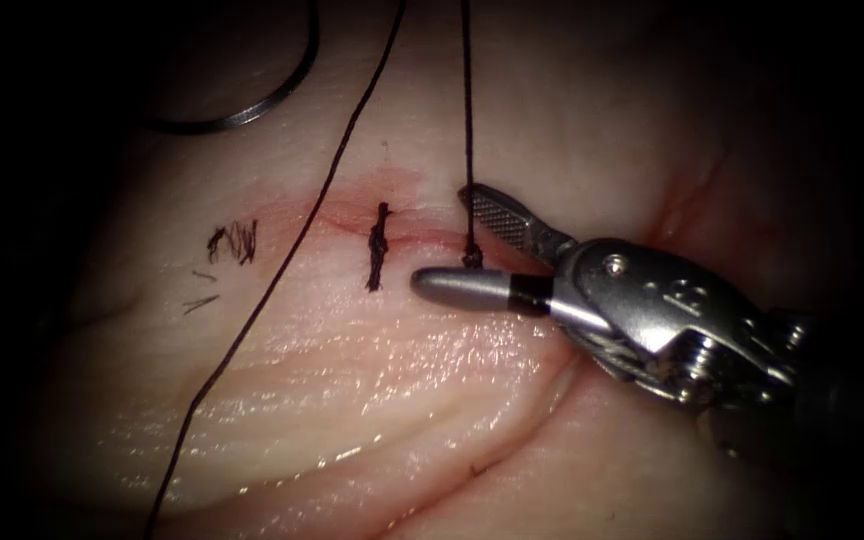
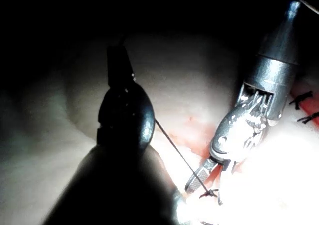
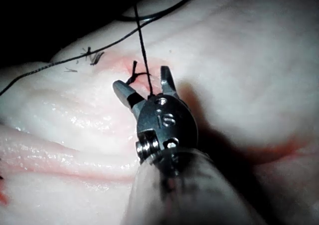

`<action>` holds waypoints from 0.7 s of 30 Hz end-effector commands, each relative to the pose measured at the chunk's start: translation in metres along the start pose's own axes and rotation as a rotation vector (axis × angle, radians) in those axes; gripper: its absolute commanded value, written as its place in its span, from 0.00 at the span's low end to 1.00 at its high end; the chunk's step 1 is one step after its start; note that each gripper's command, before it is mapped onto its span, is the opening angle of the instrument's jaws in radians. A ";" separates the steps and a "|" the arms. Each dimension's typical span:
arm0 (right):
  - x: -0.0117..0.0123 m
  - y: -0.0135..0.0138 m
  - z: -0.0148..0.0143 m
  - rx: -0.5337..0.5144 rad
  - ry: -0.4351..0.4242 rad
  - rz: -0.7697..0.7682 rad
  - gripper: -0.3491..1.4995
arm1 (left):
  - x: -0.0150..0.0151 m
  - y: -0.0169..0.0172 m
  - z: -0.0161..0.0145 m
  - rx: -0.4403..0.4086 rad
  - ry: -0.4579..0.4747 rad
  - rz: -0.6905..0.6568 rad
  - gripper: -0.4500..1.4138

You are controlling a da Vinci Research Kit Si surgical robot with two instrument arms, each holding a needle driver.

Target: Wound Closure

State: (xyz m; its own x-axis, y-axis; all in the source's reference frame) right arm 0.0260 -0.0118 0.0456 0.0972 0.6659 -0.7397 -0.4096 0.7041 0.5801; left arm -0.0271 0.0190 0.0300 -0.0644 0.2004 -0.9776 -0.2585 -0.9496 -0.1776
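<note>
My right tool [image 1: 442, 237] reaches in from the right with its jaws open, one on each side of a taut thread [image 1: 469, 120] that rises straight up from a small knot [image 1: 472, 258] on the cut [image 1: 352, 212]. It grips nothing. In the right wrist view the same open jaws [image 3: 142, 79] straddle that strand [image 3: 143, 45]. In the left wrist view my left tool [image 2: 118, 70] is a dark shape with its jaws together, and the taut thread [image 2: 179, 155] runs from it down to the knot [image 2: 209, 191]. The curved needle [image 1: 277, 97] lies free on the tissue at the top left.
A tied stitch [image 1: 379, 246] crosses the cut left of the knot. Short cut thread ends [image 1: 233, 241] lie further left. A long slack strand [image 1: 282, 265] runs from the top down to the lower left. Faint red fluid stains the cut's edges [image 1: 407, 182].
</note>
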 end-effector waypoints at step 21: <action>0.0003 0.0003 0.0046 0.014 0.021 -0.043 0.60 | 0.0008 0.0009 0.0013 -0.015 0.013 0.007 0.00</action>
State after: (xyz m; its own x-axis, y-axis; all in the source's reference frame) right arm 0.0294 -0.0105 0.0468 0.0966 0.6315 -0.7694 -0.3930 0.7344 0.5534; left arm -0.0282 0.0181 0.0288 -0.0541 0.1929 -0.9797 -0.2434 -0.9541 -0.1744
